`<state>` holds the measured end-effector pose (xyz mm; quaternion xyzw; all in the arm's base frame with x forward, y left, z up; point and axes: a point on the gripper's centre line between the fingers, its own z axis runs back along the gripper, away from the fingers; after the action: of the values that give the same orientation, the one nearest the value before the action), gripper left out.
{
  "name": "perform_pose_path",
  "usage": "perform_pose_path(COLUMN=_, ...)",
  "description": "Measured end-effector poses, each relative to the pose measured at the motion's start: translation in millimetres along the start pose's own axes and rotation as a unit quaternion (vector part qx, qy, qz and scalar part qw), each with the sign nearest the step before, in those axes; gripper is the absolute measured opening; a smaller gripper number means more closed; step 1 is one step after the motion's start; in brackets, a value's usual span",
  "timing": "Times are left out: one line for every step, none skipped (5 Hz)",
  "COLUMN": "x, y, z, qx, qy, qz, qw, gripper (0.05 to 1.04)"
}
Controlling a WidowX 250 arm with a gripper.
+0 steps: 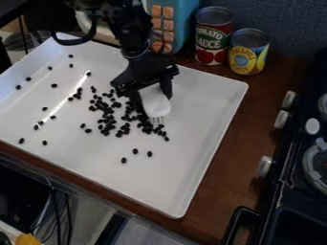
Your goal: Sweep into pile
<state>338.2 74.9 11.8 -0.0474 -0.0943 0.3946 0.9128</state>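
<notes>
Black two-finger gripper (152, 97), above the white rectangular tray (191, 148), its fingers closed around a white brush with short pale bristles (155, 106). The bristles point down at the stove-side edge of a loose cluster of small black beans (107, 115); further beans lie singly toward the opposite rim and the near edge. Bare tray surface extends from the brush to the stove-side rim, giving it lateral room. Beyond that rim, a strip of brown wooden counter (217, 191) separates tray from black toy stove (290, 179). A red can (212, 40) and a yellow-and-blue can (248, 53) stand just behind the far rim.
</notes>
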Motion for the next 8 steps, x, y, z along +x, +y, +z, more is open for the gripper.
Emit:
perform_pose_path(x=6.7, y=11.8, z=0.4, qx=0.004, qy=0.000, qz=0.010, qw=0.9999, gripper=0.753)
perform_pose_path(x=15.2, y=24.4, z=1.1, qx=0.009, qy=0.002, qz=0.023, qw=0.9997, gripper=0.753)
perform_pose_path(x=23.7, y=39.5, z=1.9, qx=0.014, qy=0.002, qz=0.037, qw=0.9992, gripper=0.753)
perform_pose_path(x=31.1, y=56.4, z=3.8, qx=0.018, qy=0.002, qz=0.047, qw=0.9987, gripper=0.753)
perform_pose_path(x=31.9, y=73.8, z=7.1, qx=0.023, qy=0.002, qz=0.056, qw=0.9982, gripper=0.752)
perform_pose_path(x=30.5, y=94.6, z=10.8, qx=0.029, qy=0.003, qz=0.067, qw=0.9974, gripper=0.752)
perform_pose_path(x=28.9, y=109.1, z=14.3, qx=0.032, qy=0.001, qz=0.078, qw=0.9965, gripper=0.752)
perform_pose_path(x=30.2, y=122.4, z=15.6, qx=0.045, qy=-0.009, qz=0.077, qw=0.9960, gripper=0.752)
